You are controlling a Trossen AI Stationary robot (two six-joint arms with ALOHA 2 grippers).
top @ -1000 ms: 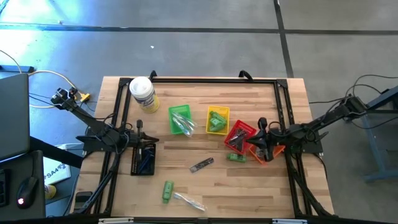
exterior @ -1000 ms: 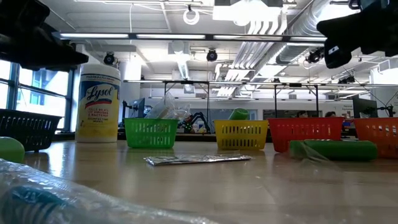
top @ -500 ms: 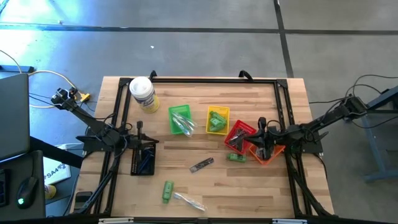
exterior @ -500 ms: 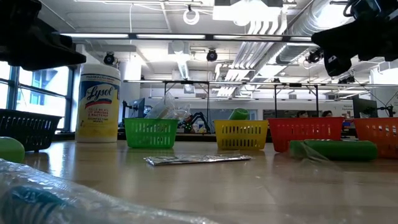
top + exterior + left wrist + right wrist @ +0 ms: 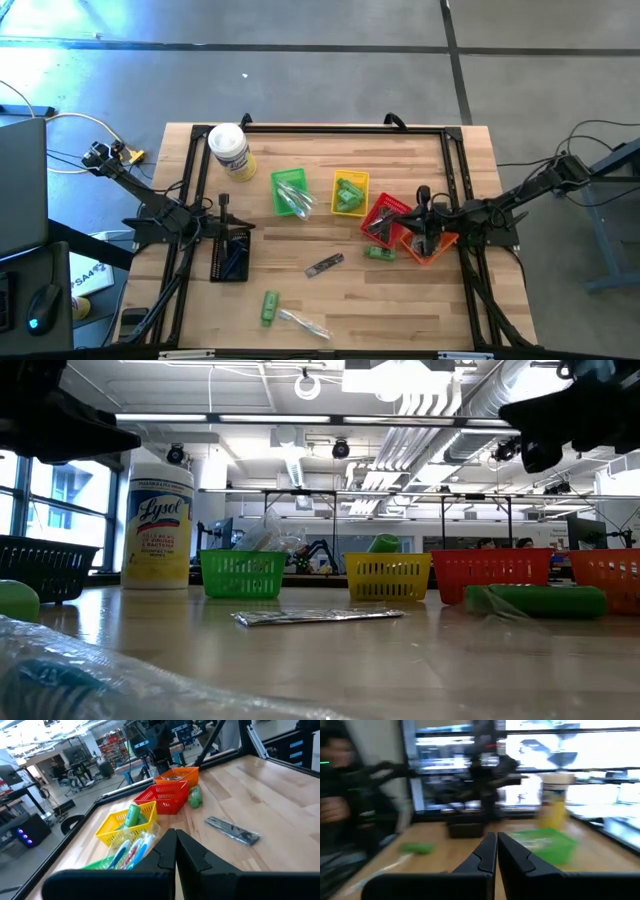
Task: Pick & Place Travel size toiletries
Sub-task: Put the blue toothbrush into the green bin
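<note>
Pale planked wood table (image 5: 400,300), matt. Plastic mesh baskets (image 5: 241,573). Crinkly clear film packet (image 5: 303,322). Glossy green tube (image 5: 535,601). White plastic jar (image 5: 159,525), paper-like yellow label.

"Lysol" on white jar (image 5: 160,525)

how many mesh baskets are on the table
5. Black basket on the left, below the left gripper. Green basket and yellow basket mid-table. Red basket and orange basket touching on the right, by the right gripper.

Likely lab: exposed ducts (image 5: 440,410), other workbenches (image 5: 80,775).
</note>
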